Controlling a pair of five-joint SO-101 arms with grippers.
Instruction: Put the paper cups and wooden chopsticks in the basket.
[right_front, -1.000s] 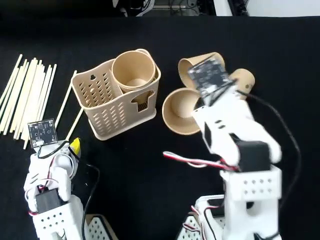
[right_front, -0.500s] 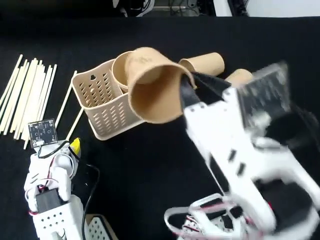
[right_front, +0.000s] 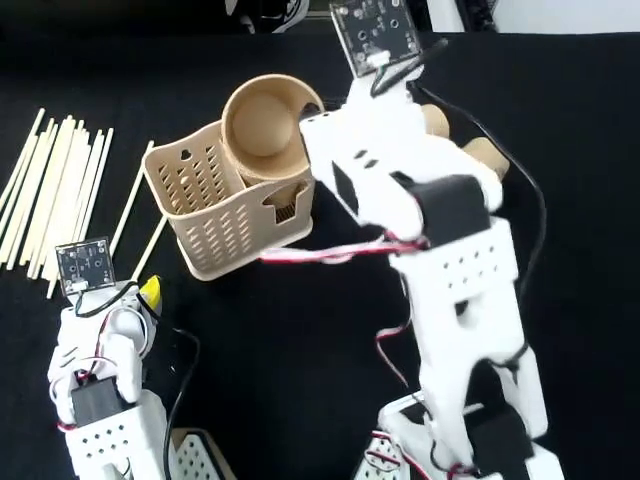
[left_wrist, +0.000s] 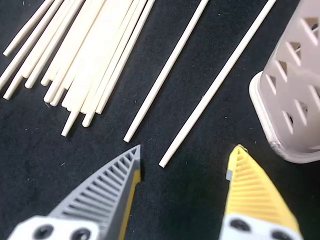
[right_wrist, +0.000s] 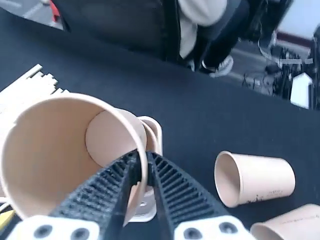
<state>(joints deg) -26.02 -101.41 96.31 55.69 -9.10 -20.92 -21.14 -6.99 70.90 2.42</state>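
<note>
The right gripper (right_wrist: 142, 157) is clamped on a cup (right_front: 265, 125) by its rim, holding it tipped over the basket (right_front: 225, 225), not yet let go. Two more cups (right_wrist: 255, 177) lie beyond it. None of the chopsticks (right_front: 55, 185) is in yet; they lie loose under the left gripper (left_wrist: 187, 150), whose jaws stand apart and empty.

The right arm (right_front: 430, 200) is stretched forward and raised, with its wrist bent downward; the right gripper (right_wrist: 142, 156) is closed, the rim of a paper cup (right_wrist: 50, 150) pinched between its jaws. The left arm (right_front: 100, 370) is folded low, and the left gripper (left_wrist: 188, 148) is held wide open, tips pointed down
</note>
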